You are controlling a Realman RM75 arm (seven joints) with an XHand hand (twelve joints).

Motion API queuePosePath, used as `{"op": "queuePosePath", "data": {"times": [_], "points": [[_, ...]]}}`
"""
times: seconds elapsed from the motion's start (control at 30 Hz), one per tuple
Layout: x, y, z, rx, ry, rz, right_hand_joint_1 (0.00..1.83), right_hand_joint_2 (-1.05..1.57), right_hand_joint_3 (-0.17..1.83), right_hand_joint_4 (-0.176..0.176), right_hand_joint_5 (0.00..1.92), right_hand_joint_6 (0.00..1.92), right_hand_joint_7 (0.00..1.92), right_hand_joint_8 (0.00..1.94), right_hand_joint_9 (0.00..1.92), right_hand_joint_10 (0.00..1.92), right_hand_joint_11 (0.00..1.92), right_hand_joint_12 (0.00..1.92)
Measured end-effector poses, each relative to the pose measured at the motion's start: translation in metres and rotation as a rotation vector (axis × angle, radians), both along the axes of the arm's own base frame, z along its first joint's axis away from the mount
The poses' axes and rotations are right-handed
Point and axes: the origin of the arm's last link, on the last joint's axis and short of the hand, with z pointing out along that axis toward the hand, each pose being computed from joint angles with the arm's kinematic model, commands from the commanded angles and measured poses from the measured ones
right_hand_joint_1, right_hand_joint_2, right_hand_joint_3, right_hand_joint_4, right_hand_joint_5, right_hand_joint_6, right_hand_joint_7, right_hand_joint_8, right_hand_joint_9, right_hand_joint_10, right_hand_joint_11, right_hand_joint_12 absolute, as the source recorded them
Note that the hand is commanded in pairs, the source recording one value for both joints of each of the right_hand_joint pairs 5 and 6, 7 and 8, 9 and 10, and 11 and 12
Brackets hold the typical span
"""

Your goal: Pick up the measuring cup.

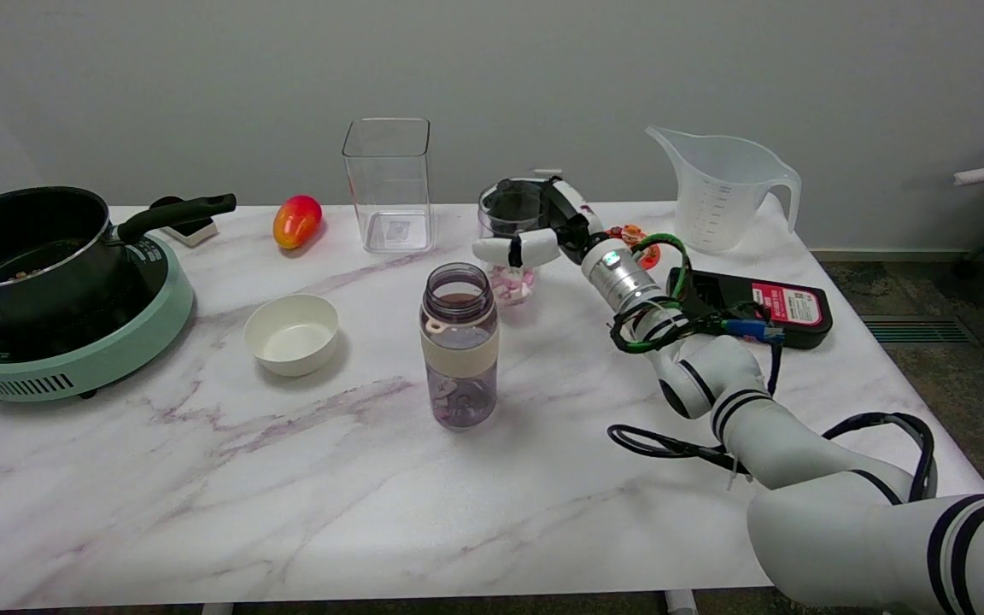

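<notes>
Right hand [543, 226] is reaching in from the lower right and is wrapping its fingers [516, 249] around a small glass jar [511, 256] holding pink and white pieces, near the table's middle back. 1 white finger is lying across the jar's front, and the black palm is sitting against its right side, so the hand is gripping the jar, not the task item. Whether the jar is lifted off the marble table [287, 495] cannot be told.

Measuring cup [724, 190], a clear plastic jug with printed gradations and a handle on its right, is standing upright at the table's back right edge, well apart from the hand and untouched. A black device with a red label [757, 306] is lying between them, beside the arm's wrist.

Elsewhere: a lidless bottle [459, 346] is standing front of centre, a white bowl [292, 333] to its left, a square clear container [389, 184] and a mango [296, 220] along the back, and a black pot [26, 248] on a green cooktop [82, 359] at far left.
</notes>
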Motion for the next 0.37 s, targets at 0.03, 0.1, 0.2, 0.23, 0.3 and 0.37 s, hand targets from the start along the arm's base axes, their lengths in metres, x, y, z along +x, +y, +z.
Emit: {"op": "queuePosePath", "data": {"times": [0.03,0.1,0.2,0.23,0.3,0.37], "points": [[0.002,0.000,0.001,-0.003,0.002,0.006,1.41,0.54,0.68,0.000,1.09,1.09,1.32,1.32,1.20,1.20,0.96,0.96],[0.009,0.000,0.007,-0.013,0.009,0.025,1.42,0.54,0.70,0.000,1.10,1.10,1.32,1.32,1.21,1.21,0.97,0.97],[0.021,0.002,0.016,-0.031,0.027,0.053,1.42,0.56,0.72,0.000,1.11,1.11,1.33,1.33,1.22,1.22,0.99,0.99],[0.025,0.003,0.020,-0.037,0.035,0.063,1.43,0.56,0.73,0.000,1.12,1.12,1.34,1.34,1.22,1.22,1.00,1.00],[0.034,0.004,0.028,-0.053,0.053,0.082,1.43,0.58,0.74,0.000,1.13,1.13,1.34,1.34,1.23,1.23,1.01,1.01],[0.044,0.008,0.039,-0.075,0.077,0.099,1.44,0.57,0.77,0.000,1.14,1.14,1.34,1.34,1.23,1.23,1.01,1.01]]}}
